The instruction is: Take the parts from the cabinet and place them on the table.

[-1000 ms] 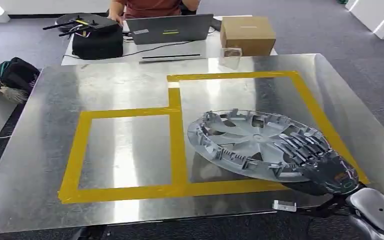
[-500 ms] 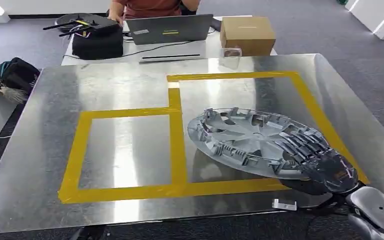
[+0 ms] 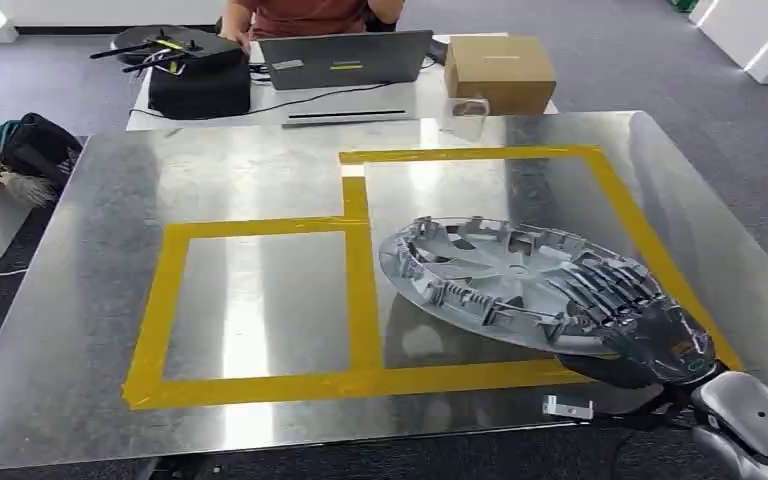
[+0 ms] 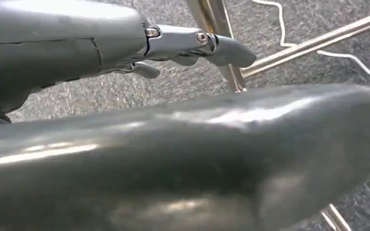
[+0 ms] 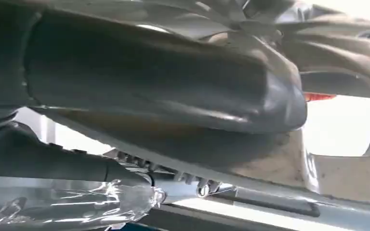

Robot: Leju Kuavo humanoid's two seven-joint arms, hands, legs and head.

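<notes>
Wheel cover (image 3: pixel 505 280) is gripped at its near rim by right hand (image 3: pixel 640 325), fingers (image 3: pixel 600 285) closed over it, tilted above table (image 3: pixel 90 300); left hand (image 4: pixel 125 43) holds nothing, fingers extended.

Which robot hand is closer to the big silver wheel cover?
Right. The right hand grips the wheel cover by its near rim above the table. The left hand hangs over carpet, away from it.

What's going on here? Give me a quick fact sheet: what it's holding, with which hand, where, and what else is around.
Held part: silver wheel cover, tilted
Holding hand: right hand, gripping its near rim
Place: over the right yellow tape box on the metal table
Left hand: holds nothing, above carpet
Behind: laptop, cardboard box, a seated person
</notes>
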